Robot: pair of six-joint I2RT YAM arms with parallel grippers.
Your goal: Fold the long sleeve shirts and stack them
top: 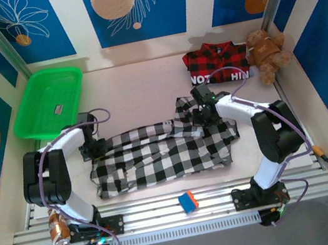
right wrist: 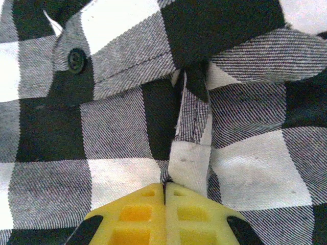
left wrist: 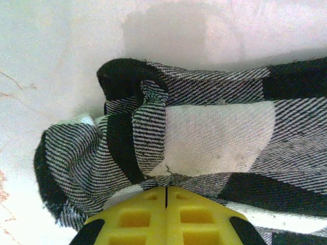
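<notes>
While the red plaid shirt (top: 217, 65) lies folded far right on the table (top: 138, 82), the checked shirt (top: 163, 154) lies mid-table, part-folded, left gripper (left wrist: 167, 190) and right gripper (right wrist: 164, 185) clamped on it; stacking is not yet done.

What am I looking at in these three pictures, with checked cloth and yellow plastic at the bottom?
A left arm and a right arm are bolted at the near edge of a table. The wide picture looks down from above; the two close-ups come from a camera on each wrist, and the yellow parts are their jaws. On the table lie a checked shirt, a red plaid shirt, a teddy bear and a green basket. The left jaws and right jaws are shut, each pinching the checked shirt.
</notes>
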